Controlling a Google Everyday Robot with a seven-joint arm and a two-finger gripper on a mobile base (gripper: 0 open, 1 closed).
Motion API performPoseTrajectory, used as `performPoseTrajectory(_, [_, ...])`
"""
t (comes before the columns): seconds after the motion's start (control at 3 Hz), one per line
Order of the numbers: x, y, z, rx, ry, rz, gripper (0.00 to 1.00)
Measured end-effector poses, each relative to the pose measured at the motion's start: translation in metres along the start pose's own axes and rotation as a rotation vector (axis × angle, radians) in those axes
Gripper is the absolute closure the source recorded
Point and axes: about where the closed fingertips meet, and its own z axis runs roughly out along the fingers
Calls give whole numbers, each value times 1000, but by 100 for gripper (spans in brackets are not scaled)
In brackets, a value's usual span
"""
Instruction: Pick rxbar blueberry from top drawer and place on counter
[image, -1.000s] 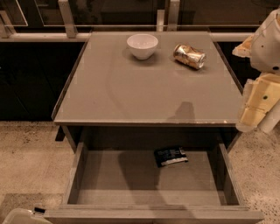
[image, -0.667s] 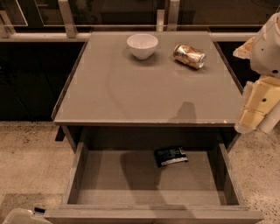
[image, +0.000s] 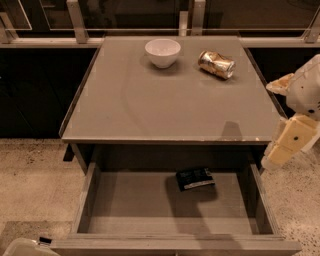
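Observation:
The rxbar blueberry, a dark flat bar with pale lettering, lies on the bare bottom of the open top drawer, toward its back and right of centre. The counter above it is a grey-tan tabletop. My gripper, white and cream, hangs at the right edge of the view. It is beside the counter's front right corner, above and to the right of the drawer, and apart from the bar.
A white bowl stands at the back middle of the counter. A gold-and-white can lies on its side to the bowl's right. Speckled floor lies on both sides of the drawer. A railing and dark glass run behind the counter.
My arm and gripper have come down a little along the right edge. The bar, bowl, can and drawer have not moved.

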Motion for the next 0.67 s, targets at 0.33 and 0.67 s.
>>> performPoseTrajectory(0.33, [10, 11, 30, -74, -44, 55, 0])
performPoseTrajectory(0.67, [10, 12, 32, -78, -47, 57, 0])
